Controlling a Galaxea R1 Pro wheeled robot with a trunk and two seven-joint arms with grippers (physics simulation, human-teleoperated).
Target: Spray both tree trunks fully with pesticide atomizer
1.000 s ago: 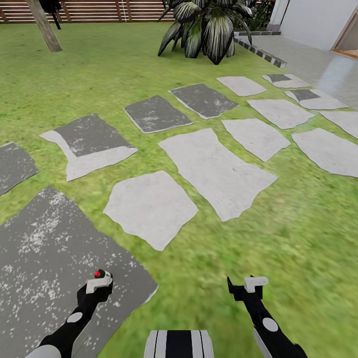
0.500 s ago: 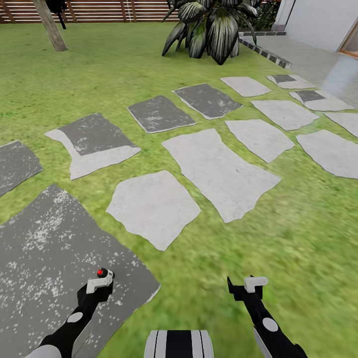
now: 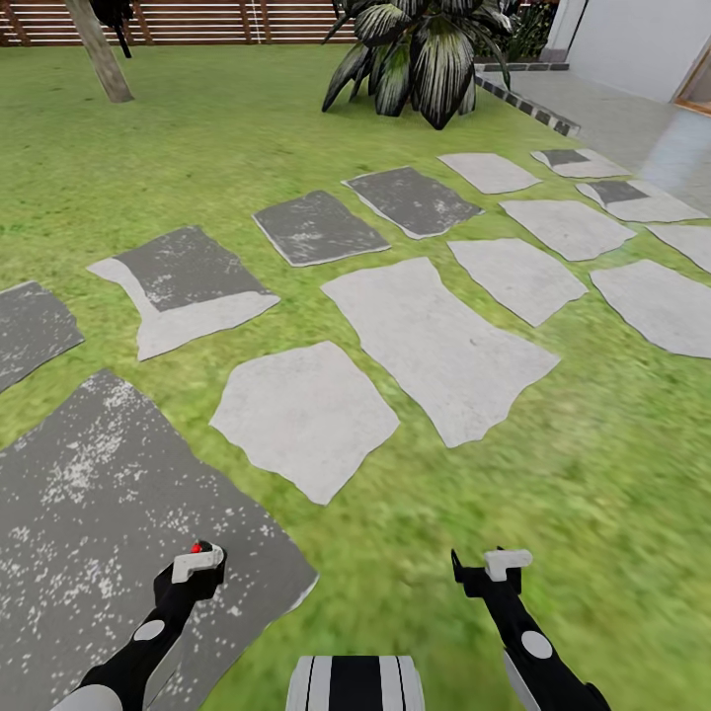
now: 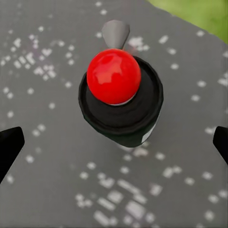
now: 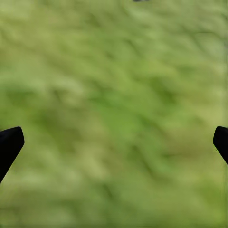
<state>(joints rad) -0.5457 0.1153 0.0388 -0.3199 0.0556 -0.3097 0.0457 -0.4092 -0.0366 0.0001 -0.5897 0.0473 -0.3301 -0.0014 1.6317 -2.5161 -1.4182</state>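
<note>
The pesticide atomizer [image 4: 118, 102] is a small black bottle with a round red top [image 3: 197, 547]. It stands upright on a dark grey speckled slab [image 3: 89, 513]. My left gripper [image 3: 197, 565] hangs just above it and is open. Its dark fingertips [image 4: 9, 147] stand far apart on either side of the bottle and do not touch it. Over the green grass floor [image 3: 592, 474], my right gripper [image 3: 499, 565] is open with nothing between its fingers. A bare grey-tan tree trunk [image 3: 99, 54] rises far off at the back left, near the wooden fence [image 3: 197, 20].
Several grey stepping slabs [image 3: 434, 341] lie across the lawn ahead. A broad-leaved dark bush [image 3: 425, 49] stands at the back centre. Grey paving [image 3: 632, 118] and a white wall are at the back right. Open grass stretches to the right and far left.
The whole view has shifted slightly right and down, so the camera moved. The atomizer's red top now sits a little lower against my left gripper. Both grippers look the same.
</note>
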